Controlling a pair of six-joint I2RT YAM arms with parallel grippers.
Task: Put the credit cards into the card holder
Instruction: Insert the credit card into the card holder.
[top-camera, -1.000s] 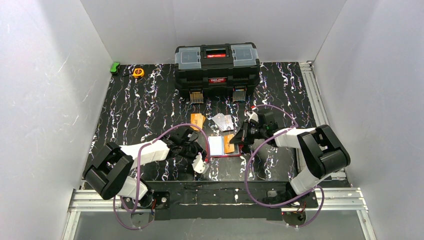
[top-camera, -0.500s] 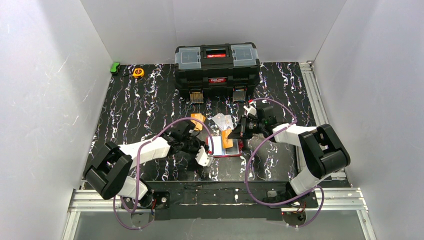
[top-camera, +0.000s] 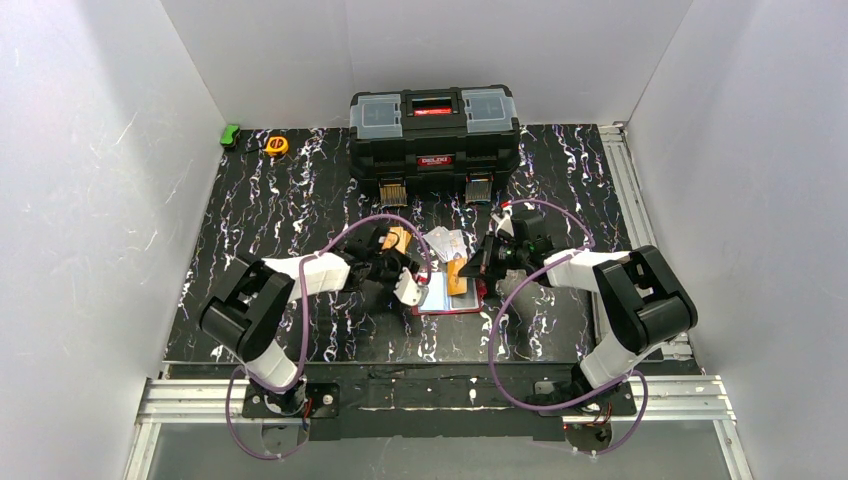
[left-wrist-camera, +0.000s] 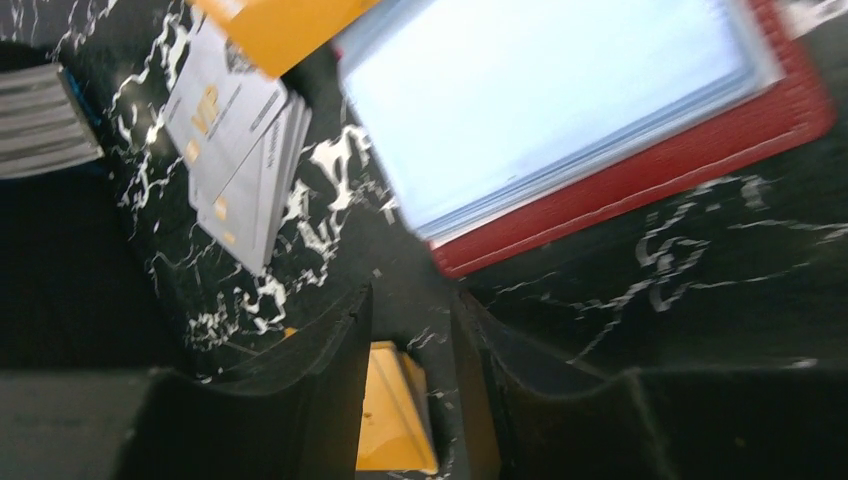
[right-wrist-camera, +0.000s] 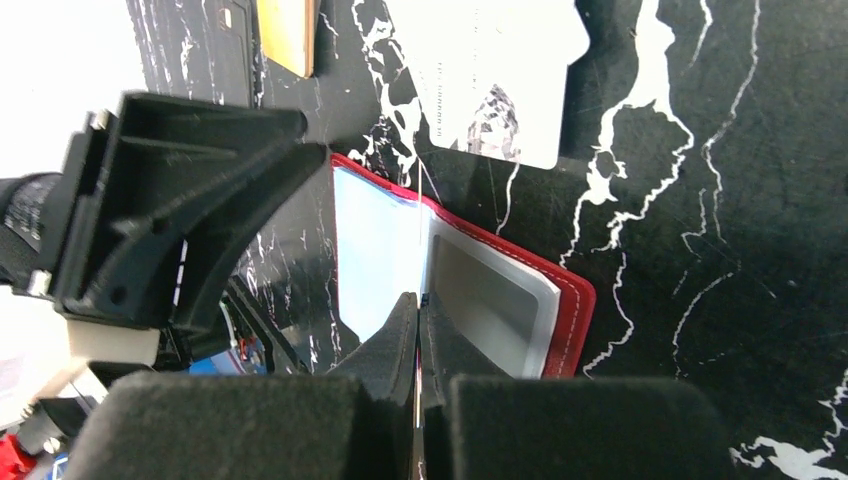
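Left end effector (left-wrist-camera: 412, 300) neared card holder (left-wrist-camera: 560, 100), credit cards (left-wrist-camera: 235, 150) alongside.

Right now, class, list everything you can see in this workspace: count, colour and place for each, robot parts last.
toolbox: one, black, back centre.
tape measure: one, yellow, back left.
green object: one, back left corner, kind unclear.
card holder: one, red, lying open, centre front.
whitish-grey cards: fanned pile, count unclear, behind the holder.
loose orange cards: count unclear, left of grey pile.
held orange card: one, above the open holder.
table: one, black with white streaks.
left tool: open, over the loose orange cards.
right tool: shut on the held orange card.
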